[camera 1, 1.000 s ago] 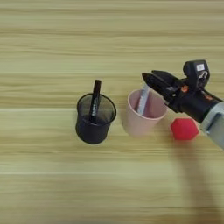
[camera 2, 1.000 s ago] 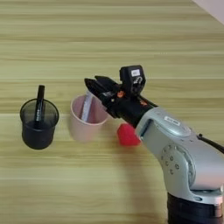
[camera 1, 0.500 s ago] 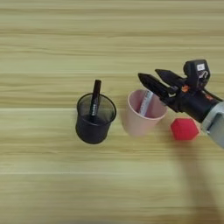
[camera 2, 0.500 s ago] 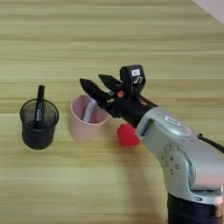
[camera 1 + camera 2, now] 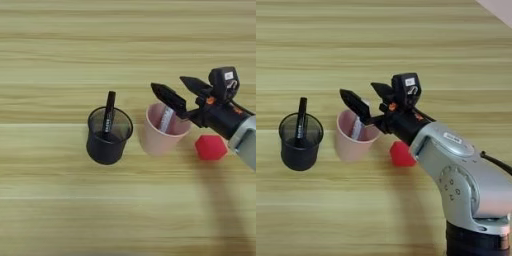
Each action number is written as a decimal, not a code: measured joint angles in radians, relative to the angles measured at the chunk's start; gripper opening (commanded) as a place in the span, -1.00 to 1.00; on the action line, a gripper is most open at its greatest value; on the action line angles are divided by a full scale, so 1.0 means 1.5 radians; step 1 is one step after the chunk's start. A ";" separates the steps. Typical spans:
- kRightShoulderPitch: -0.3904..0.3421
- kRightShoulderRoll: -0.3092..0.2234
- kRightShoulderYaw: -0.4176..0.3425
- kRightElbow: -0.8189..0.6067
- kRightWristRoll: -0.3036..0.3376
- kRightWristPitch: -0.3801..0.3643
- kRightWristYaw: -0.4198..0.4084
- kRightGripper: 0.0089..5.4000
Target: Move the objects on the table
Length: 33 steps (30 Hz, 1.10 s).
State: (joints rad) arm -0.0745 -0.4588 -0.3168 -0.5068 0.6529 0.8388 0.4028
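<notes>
- Closest to me is my right arm's silver forearm (image 5: 466, 175), coming up from the bottom right corner over the table (image 5: 60, 210).
- Just past it I see the red block (image 5: 210, 147) lying on the wood, right of the pink cup and slightly nearer than its rim; in the right eye view the arm covers part of it.
- The black mesh cup (image 5: 107, 136) stands upright to the left, near the pink cup but apart from it. The black marker (image 5: 108, 115) stands inside, leaning a little, its top poking above the rim.
- The pink cup (image 5: 159, 136) stands upright between the mesh cup and the block. The white marker (image 5: 165, 119) sits inside it, leaning against the far wall.
- My right gripper (image 5: 174, 88) hangs over the far right side of the pink cup's mouth with its two black fingers spread wide and nothing between them. One finger (image 5: 169, 98) reaches above the cup's rim close to the white marker's top; I can't tell if it touches. The other finger points left, farther back.
- Beyond that I see only bare planks running to the far edge.
</notes>
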 measured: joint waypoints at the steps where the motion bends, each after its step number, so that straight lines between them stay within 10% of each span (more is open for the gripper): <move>1: 0.000 0.001 0.000 -0.001 0.000 -0.001 0.000 0.97; 33: 0.020 0.120 0.149 0.022 -0.107 -0.178 -0.002 0.99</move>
State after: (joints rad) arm -0.0443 -0.2795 -0.0928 -0.4737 0.4928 0.5718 0.4005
